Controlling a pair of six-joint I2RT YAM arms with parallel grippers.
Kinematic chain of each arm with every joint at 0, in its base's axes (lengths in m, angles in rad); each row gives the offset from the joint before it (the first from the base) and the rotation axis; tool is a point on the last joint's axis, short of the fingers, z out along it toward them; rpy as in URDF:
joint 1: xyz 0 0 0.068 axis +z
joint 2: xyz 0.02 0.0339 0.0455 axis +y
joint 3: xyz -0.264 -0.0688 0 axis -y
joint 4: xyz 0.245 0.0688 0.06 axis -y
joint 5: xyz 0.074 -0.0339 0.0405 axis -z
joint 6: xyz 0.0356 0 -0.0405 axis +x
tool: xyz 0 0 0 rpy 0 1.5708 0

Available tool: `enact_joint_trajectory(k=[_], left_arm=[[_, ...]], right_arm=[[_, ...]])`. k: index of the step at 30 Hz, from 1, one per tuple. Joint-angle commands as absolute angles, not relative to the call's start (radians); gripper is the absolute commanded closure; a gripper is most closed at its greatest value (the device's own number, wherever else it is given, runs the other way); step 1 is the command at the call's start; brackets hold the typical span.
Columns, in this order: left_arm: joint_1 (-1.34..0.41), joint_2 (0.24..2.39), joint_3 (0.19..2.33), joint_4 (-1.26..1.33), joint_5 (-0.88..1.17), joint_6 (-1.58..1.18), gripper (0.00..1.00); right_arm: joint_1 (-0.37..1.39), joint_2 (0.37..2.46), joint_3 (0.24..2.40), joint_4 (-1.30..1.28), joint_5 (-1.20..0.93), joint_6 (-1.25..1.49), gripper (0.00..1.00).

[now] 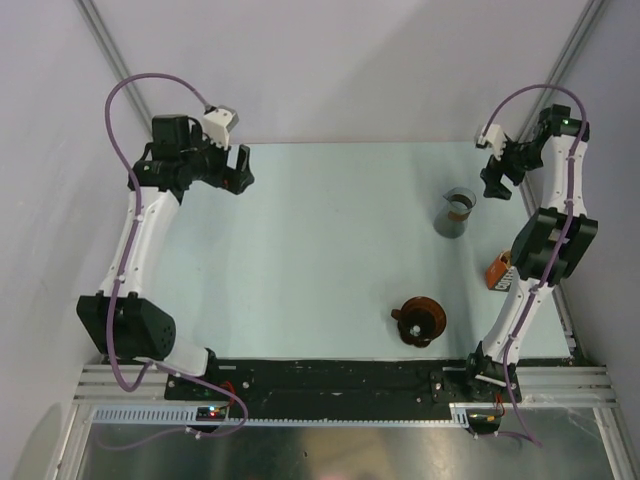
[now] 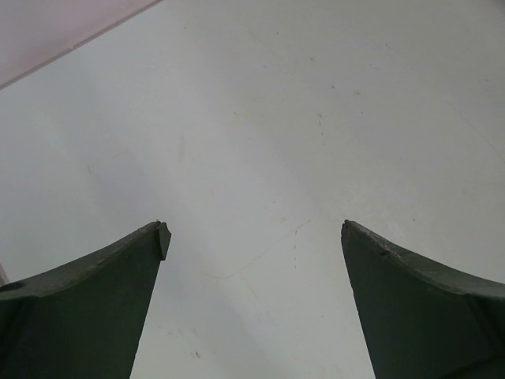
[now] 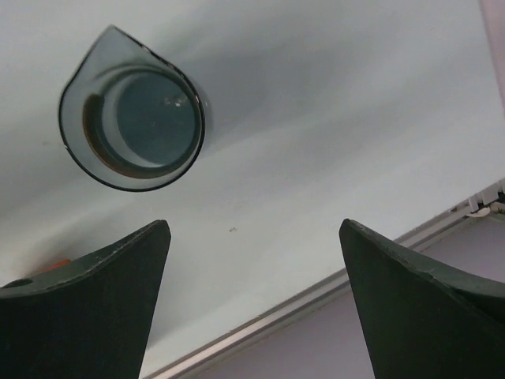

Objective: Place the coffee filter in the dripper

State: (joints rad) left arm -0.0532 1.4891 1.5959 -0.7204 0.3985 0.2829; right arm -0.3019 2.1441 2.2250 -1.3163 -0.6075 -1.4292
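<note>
– Both jaws: how do they stand?

– Spread wide, holding nothing. The left gripper (image 2: 252,233) has only bare table (image 2: 260,118) between and ahead of its fingers. The right gripper (image 3: 254,225) is just as empty, with a grey glass beaker (image 3: 132,118) ahead and to the left of its jaws.

– Where are the filter and the dripper?

– The dripper (image 1: 418,322) stands upright well behind the right jaws, back toward that arm's base, and far across from the left jaws. The coffee filter I cannot pick out as a separate thing. Whether paper lines the dripper is too small to tell.

– Why are the arms posed this way?

– My guess is that the left is kept clear of the dripper, open-jawed, either ready to start or finished, while the right is on the move.

– What does each view add?

– Only the overhead view shows the dripper; an orange bag (image 1: 499,268) beside the right forearm also peeks into the right wrist view. Only the right wrist view looks down into the beaker, showing a brown band inside its wall.
</note>
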Motion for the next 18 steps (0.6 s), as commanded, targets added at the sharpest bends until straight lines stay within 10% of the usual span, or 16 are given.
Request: enact_joint_trajectory(k=[1, 18], left_arm=[[-0.057, 1.428, 1.574, -0.704, 0.44, 0.319, 0.02], [-0.058, 1.346, 1.514, -0.703, 0.391, 0.342, 0.02]], right_arm=[[-0.284, 2.177, 2.226, -1.535, -0.552, -1.583, 0.06], [-0.177, 2.171, 1.999, -1.455, -0.619, -1.736, 0.35]])
